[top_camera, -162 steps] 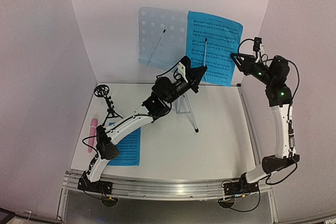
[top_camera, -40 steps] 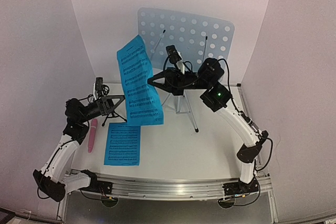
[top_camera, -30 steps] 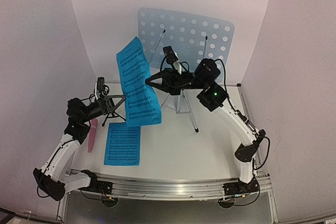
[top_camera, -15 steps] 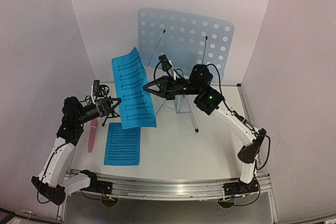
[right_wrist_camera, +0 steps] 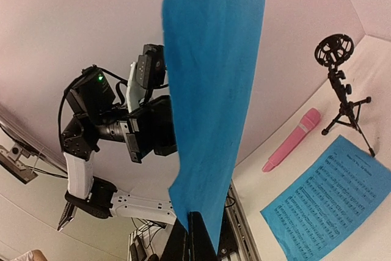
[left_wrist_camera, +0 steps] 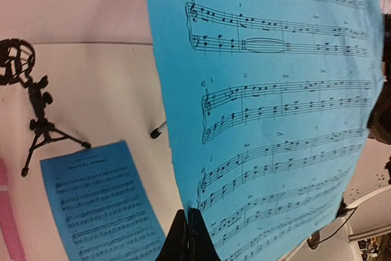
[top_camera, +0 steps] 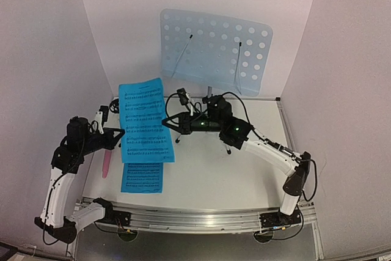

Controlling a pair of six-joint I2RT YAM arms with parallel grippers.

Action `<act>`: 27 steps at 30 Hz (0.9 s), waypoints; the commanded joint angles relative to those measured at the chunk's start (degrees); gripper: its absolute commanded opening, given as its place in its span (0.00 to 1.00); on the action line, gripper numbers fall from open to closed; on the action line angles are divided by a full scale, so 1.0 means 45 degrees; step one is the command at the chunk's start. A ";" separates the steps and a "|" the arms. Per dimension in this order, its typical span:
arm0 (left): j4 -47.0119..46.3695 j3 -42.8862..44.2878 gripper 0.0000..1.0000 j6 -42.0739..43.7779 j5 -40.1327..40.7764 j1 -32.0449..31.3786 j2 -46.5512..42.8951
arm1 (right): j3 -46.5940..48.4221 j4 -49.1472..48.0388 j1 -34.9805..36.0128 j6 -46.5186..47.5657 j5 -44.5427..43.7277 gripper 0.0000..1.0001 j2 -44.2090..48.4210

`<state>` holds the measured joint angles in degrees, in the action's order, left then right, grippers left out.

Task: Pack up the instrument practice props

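Observation:
One blue music sheet (top_camera: 145,120) hangs steeply tilted above the table's left half, held at two edges. My left gripper (top_camera: 118,138) is shut on its near left edge; in the left wrist view the gripper (left_wrist_camera: 188,213) pinches the printed sheet (left_wrist_camera: 275,90). My right gripper (top_camera: 164,123) is shut on the opposite edge, seen in the right wrist view as the gripper (right_wrist_camera: 190,215) under the sheet's plain back (right_wrist_camera: 214,90). The second sheet (top_camera: 142,177) lies flat on the table. The pink microphone (top_camera: 105,165) lies left of it. The small black mic stand (left_wrist_camera: 30,99) stands upright.
The pale-blue perforated desk (top_camera: 214,50) stands at the back wall on its silver tripod, whose post (top_camera: 208,93) shows above my right arm. One tripod foot (left_wrist_camera: 157,131) rests near the held sheet. White walls close the left, back and right sides.
The held sheet has come down and forward-left, still steeply tilted. My left gripper has stayed closed on its edge and both arms have moved lower.

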<state>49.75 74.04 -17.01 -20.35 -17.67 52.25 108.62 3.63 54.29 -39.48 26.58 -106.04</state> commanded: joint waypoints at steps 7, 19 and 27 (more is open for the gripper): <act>0.3317 0.0329 0.00 0.2718 0.2644 0.0063 0.1208 | -0.0105 0.0696 0.0890 -0.1849 -0.2247 0.00 -0.2335; 0.3454 -0.0954 0.00 0.3309 0.4395 0.0332 0.3431 | 0.0526 0.0749 0.0800 -0.3645 -0.1781 0.00 -0.5627; 0.2764 -0.1563 0.00 0.2966 0.4972 0.0919 0.5802 | 0.1157 0.0832 0.0272 -0.4039 -0.1343 0.00 -0.7101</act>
<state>64.01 68.44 -3.24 -0.82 -15.72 74.10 110.90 7.71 57.40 -56.16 19.14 -134.40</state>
